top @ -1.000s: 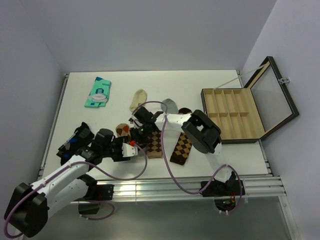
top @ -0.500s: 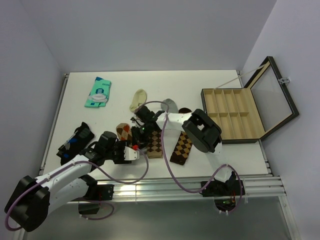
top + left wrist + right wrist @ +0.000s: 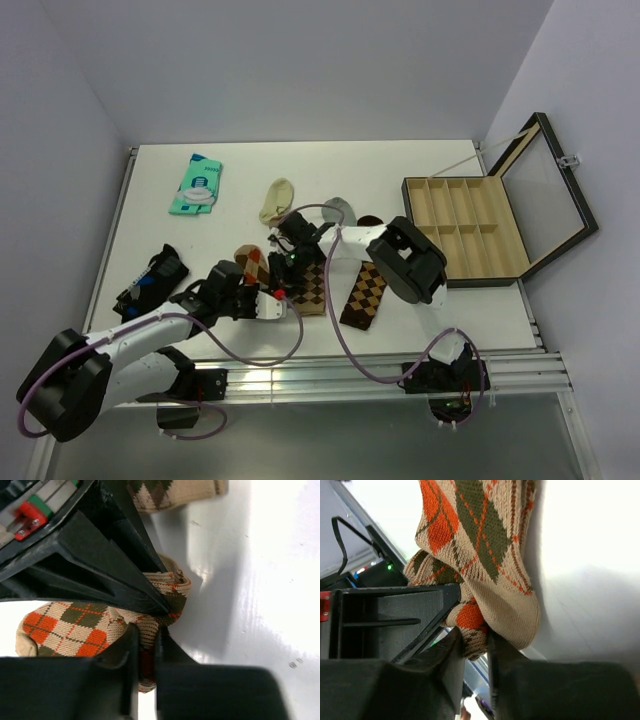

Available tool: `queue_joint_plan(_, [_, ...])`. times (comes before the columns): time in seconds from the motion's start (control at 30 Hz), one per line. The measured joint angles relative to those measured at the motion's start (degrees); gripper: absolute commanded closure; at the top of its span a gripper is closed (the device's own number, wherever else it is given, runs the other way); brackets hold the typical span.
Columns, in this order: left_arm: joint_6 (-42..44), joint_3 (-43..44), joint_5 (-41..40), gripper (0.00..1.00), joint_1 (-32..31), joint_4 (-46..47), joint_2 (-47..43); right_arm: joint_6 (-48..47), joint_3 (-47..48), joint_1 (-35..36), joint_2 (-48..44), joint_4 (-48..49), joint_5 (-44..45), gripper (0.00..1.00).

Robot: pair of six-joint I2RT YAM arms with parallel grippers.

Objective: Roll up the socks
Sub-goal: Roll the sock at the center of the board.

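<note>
The left gripper [image 3: 144,639] has its fingers almost pressed together, pinching a fold of the red-orange argyle sock [image 3: 75,625]. The right gripper [image 3: 476,641], fingers slightly wider apart, nips the same sock's bunched edge. Both arms reach low over the table [image 3: 220,230], meeting left of centre. The tan sock [image 3: 312,290] and dark brown sock [image 3: 362,295] lie flat just to the right.
</note>
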Motion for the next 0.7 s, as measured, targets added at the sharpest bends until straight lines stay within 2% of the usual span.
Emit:
queue_joint_plan(0.03, [-0.04, 0.79, 0.02, 1.0, -0.04, -0.11, 0.76, 0.17, -0.31, -0.17, -0.31, 0.11, 0.39, 0.66])
queue_joint_plan(0.13, [-0.74, 2.91, 0.13, 1.0, -0.09, -1.29, 2.91, 0.83, -2.67, -0.37, -2.67, 1.16, 3.74, 0.5])
queue_joint_plan(0.23, [-1.51, 5.22, 1.05, 1.0, -0.09, -4.04, 4.09, 1.66, -8.09, -0.39, -8.15, 3.69, 9.11, 0.41])
queue_joint_plan(0.5, [-1.29, 13.25, 8.87, 1.0, 1.79, -16.13, 9.81, 5.14, -23.69, -2.29, -27.54, 11.72, 23.65, 0.39])
queue_joint_plan(0.7, [0.72, 20.92, 16.0, 1.0, 7.04, -26.12, 17.57, 6.54, -34.86, -3.15, -38.03, 18.4, 33.83, 0.39])
